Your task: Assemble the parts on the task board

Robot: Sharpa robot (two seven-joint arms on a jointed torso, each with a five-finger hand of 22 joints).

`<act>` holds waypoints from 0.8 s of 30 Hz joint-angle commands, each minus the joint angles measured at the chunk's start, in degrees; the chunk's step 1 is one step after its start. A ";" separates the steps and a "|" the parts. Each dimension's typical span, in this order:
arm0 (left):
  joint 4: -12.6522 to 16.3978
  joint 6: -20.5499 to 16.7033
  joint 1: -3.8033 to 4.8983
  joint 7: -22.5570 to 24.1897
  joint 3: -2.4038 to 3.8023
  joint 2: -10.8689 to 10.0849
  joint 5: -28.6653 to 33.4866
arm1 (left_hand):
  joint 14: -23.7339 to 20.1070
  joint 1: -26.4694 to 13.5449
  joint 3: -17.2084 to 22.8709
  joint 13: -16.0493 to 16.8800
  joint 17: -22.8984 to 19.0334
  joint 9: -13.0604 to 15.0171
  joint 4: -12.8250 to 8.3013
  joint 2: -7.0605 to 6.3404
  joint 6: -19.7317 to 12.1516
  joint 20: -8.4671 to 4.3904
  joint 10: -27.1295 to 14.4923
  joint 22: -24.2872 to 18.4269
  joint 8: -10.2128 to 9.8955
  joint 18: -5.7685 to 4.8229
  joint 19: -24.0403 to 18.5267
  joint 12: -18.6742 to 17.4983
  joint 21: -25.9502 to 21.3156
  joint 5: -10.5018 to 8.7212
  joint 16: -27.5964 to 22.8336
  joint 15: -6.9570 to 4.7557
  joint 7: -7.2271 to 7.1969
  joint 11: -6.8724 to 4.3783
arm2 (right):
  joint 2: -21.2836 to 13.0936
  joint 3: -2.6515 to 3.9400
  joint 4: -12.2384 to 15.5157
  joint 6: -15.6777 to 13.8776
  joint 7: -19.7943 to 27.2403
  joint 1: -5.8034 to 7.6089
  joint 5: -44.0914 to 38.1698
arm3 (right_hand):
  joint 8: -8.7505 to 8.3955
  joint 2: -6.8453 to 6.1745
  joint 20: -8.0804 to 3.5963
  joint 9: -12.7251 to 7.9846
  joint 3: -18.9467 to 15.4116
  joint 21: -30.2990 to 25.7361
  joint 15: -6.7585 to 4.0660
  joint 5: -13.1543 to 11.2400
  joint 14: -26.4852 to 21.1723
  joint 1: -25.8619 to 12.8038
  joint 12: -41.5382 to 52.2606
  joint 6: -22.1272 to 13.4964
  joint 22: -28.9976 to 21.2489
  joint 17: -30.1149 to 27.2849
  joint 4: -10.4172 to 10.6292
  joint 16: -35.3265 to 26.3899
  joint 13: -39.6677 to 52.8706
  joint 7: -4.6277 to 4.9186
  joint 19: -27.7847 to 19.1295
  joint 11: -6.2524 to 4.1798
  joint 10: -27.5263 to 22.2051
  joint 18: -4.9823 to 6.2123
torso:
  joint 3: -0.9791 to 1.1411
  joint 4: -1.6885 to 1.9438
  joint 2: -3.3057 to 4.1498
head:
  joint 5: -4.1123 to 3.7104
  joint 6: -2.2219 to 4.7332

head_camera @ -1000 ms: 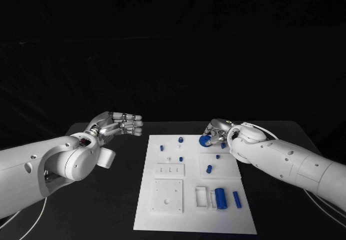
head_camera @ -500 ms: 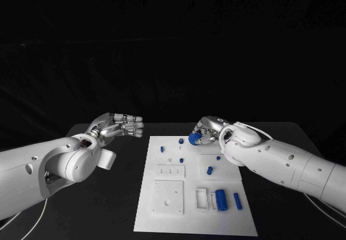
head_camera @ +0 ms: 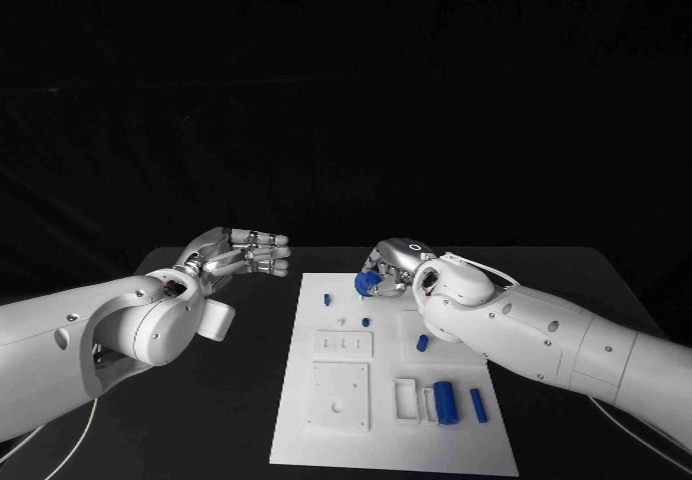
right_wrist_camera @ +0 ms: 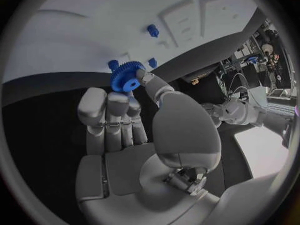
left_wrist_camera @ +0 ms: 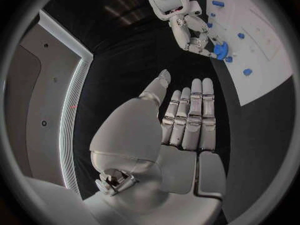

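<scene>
The white task board (head_camera: pixel 325 420) lies in the middle of the black table. My right hand (head_camera: pixel 389 264) hovers over the board's far edge and pinches a blue gear (head_camera: pixel 368 284) between thumb and fingers; the gear (right_wrist_camera: pixel 127 77) shows toothed with a hub, and again in the left wrist view as the gear (left_wrist_camera: pixel 220 49). Small blue pegs (head_camera: pixel 327 299) (head_camera: pixel 366 322) (head_camera: pixel 421 343) stand on the board, and blue cylinders (head_camera: pixel 444 402) lie beside its near right trays. My left hand (head_camera: pixel 242 252) is held above the table left of the board, fingers straight and together, holding nothing.
A raised white block with holes (head_camera: pixel 336 396) and a slotted plate (head_camera: pixel 343 344) sit on the board's left half. Black table (head_camera: pixel 245 400) lies bare on both sides of the board.
My right hand has carried the blue gear leftward along the board's far edge, toward the far left pegs. The left hand has stayed nearly still.
</scene>
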 commanded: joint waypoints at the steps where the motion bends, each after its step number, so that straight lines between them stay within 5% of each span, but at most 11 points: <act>1: 0.21 0.52 0.07 0.21 0.04 0.16 -0.12 | -0.33 0.06 0.16 0.08 -0.03 0.04 0.07 -0.58 -0.44 0.03 -0.36 -0.05 -0.24 -0.17 -0.30 0.19 0.20 -0.03 -0.18 -0.11 0.01 0.10 | 1.16 -0.69 -1.23 -0.28 -0.75 0.00 -1.92 | 0.22 -0.23 -0.30 0.12 0.08 -0.11 -0.40 -0.13 0.14 0.47 -0.01 1.40 6.58 0.03 0.43 -0.27 -0.04 0.37 2.66 -0.19 0.26 -0.43 | 0.01 0.14 0.02 | 0.05 -0.09; 11: 0.21 0.59 0.07 0.18 0.05 0.31 -0.12 | -0.33 0.06 0.16 0.08 -0.03 0.04 0.07 -0.58 -0.44 0.03 -0.36 -0.05 -0.24 -0.17 -0.30 0.19 0.20 -0.03 -0.18 -0.11 0.01 0.10 | 3.85 -2.46 -4.70 0.78 -0.84 -0.05 -2.24 | 0.22 -0.26 -0.29 0.12 -0.08 -0.16 -0.39 -0.06 0.15 0.40 0.00 1.31 6.57 0.00 0.52 -0.31 -0.02 0.39 2.68 -0.17 0.26 -0.43 | 0.07 -0.01 0.03 | 0.17 -0.32; 24: 0.13 0.66 0.07 0.16 0.05 0.48 -0.12 | -0.33 0.06 0.16 0.08 -0.03 0.04 0.07 -0.58 -0.44 0.03 -0.36 -0.05 -0.24 -0.17 -0.30 0.19 0.20 -0.03 -0.18 -0.11 0.01 0.10 | 5.74 -3.30 -6.85 1.03 -0.56 -0.10 -2.30 | 0.21 -0.23 -0.24 0.08 -0.70 -0.64 -0.33 -0.19 0.13 0.30 -0.40 0.69 6.49 -0.17 0.80 -0.58 -0.28 0.52 2.68 -0.07 0.00 -0.38 | 0.09 0.03 -0.03 | 0.31 -0.27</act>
